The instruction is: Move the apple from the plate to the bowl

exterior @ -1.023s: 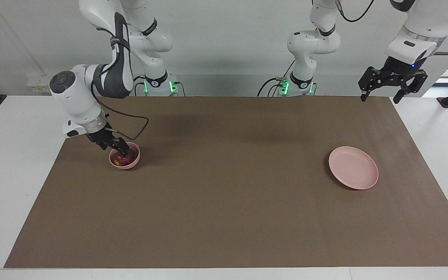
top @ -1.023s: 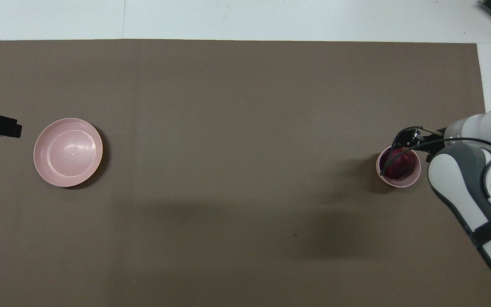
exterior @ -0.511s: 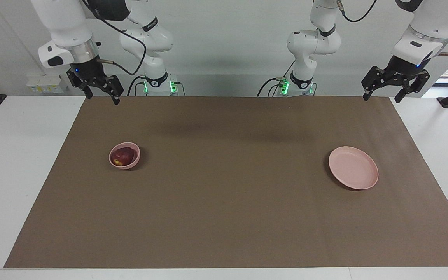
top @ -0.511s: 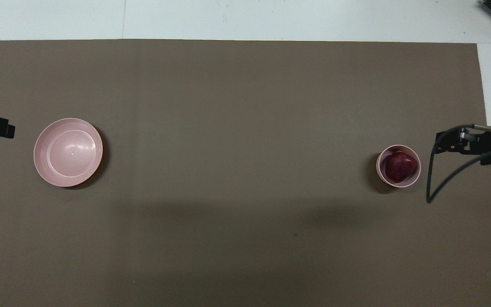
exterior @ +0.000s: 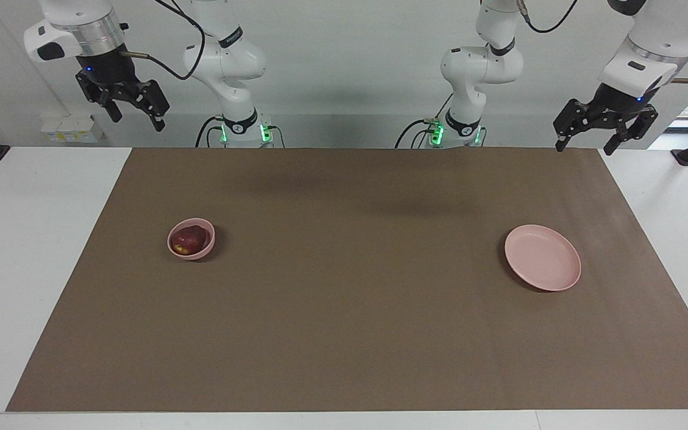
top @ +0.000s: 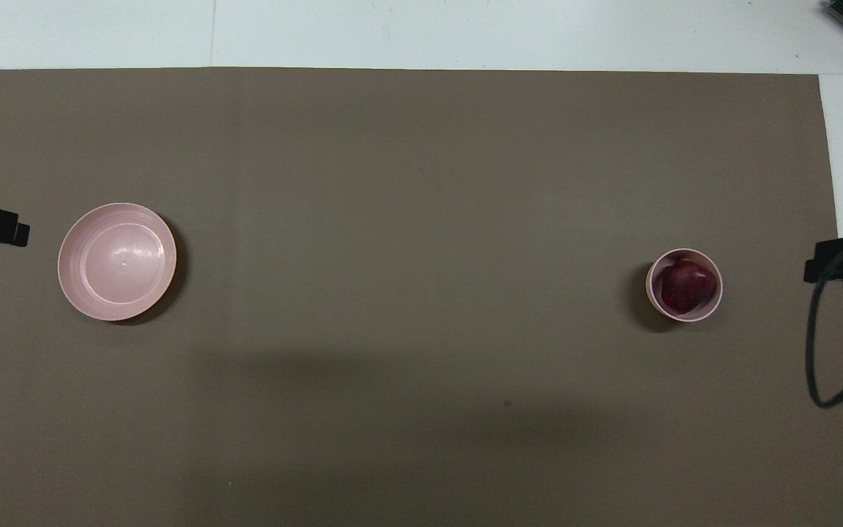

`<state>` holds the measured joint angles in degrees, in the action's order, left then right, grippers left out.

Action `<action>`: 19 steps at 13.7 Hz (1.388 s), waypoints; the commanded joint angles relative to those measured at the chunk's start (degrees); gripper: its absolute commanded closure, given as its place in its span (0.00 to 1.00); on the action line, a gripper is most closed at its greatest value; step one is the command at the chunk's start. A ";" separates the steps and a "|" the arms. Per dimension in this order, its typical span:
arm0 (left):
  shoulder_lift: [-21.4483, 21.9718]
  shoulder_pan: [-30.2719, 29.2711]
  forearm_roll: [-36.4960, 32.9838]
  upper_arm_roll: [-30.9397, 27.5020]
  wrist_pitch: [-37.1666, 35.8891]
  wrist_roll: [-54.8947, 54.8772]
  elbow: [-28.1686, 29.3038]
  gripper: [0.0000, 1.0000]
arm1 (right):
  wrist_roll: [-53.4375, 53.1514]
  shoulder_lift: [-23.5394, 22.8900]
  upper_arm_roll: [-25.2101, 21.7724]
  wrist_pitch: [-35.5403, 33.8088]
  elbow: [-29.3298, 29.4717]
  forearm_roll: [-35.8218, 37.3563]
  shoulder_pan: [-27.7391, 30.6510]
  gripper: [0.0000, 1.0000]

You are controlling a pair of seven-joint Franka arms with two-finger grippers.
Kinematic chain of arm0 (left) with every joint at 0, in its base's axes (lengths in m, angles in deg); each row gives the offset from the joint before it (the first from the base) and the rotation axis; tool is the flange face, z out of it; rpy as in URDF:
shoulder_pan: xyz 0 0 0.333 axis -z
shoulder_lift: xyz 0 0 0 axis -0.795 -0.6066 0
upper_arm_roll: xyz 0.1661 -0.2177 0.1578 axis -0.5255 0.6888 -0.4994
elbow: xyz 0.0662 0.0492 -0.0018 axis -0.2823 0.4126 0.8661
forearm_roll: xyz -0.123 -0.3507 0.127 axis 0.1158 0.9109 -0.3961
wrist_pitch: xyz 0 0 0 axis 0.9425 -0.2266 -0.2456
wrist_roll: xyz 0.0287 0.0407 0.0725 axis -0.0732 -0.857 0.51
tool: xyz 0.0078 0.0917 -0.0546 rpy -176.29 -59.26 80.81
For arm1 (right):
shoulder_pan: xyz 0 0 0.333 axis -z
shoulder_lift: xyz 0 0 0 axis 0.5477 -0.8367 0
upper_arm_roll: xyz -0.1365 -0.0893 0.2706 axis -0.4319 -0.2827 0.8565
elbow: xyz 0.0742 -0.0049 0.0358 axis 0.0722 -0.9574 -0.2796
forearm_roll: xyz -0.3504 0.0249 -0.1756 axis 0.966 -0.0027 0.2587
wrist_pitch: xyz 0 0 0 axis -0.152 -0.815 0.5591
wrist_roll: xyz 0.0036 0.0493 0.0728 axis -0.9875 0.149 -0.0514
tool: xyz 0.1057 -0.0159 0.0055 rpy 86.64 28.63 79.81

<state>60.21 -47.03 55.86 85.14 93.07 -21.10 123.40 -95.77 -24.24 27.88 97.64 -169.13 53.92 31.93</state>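
The dark red apple [exterior: 189, 239] lies in the small deep pink bowl [exterior: 208, 245] toward the right arm's end of the table; both also show in the overhead view, the apple [top: 686, 285] inside the bowl [top: 653, 296]. The wide pink plate [exterior: 542, 257] sits empty toward the left arm's end and shows in the overhead view too [top: 116, 261]. My right gripper [exterior: 139, 119] is open and empty, raised high over the table's edge at its own end, well away from the bowl. My left gripper [exterior: 583, 148] is open and empty, waiting high over its own end.
A brown mat [exterior: 344, 310] covers most of the white table [exterior: 27, 251]. A black cable [top: 820, 351] hangs from the right arm over the mat's edge. Only the bowl and the plate stand on the mat.
My right gripper has let go of the apple in the bowl, risen and drawn back high toward its own end of the table. The apple stays in the bowl. The left arm has barely moved.
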 commanded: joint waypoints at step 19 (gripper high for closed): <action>1.06 0.52 0.55 -0.66 -0.81 -0.06 0.68 0.00 | 5.25 -0.16 -0.70 1.45 -1.66 -1.11 -1.09 0.00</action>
<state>60.21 -47.03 55.86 85.13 93.05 -21.10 123.40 -91.99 -24.84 27.50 98.35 -170.15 53.77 30.79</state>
